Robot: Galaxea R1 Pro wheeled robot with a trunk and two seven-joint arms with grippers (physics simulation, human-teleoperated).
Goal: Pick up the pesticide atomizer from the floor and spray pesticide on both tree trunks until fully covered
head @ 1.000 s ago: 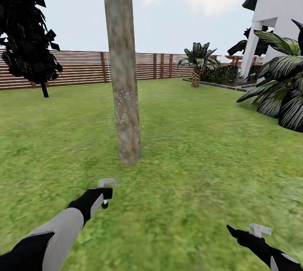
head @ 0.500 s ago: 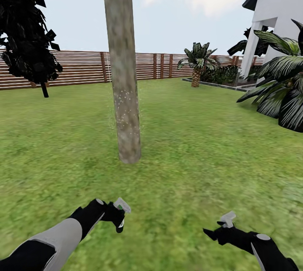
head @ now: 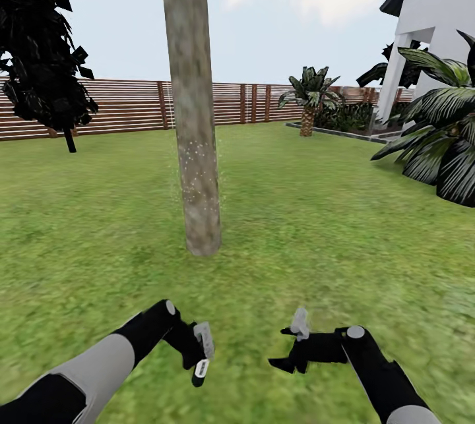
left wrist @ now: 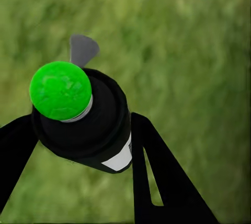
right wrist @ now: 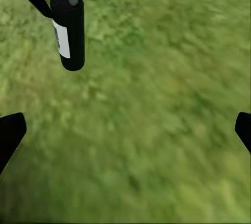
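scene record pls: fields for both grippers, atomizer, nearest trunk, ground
left gripper: shut on the pesticide atomizer
pesticide atomizer: dark bottle, white label, green cap; held above grass, also seen in right wrist view
right gripper: open, holding nothing, low over the lawn
tree trunk: upright ahead, pale speckles on its lower part
lawn: green grass
fence: brown slats behind

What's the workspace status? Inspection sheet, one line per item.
Surface: grass lawn, no patio underfoot.
Job's things: pesticide atomizer held in the left hand, above the grass; tree trunk ahead, pale specks on its lower part.
Clutter: nothing seen.
Hands: left shut on the atomizer; right hand open, holding nothing.
Cables: nothing seen.
Surroundings: wooden fence, white house, palm plants, dark conifer.
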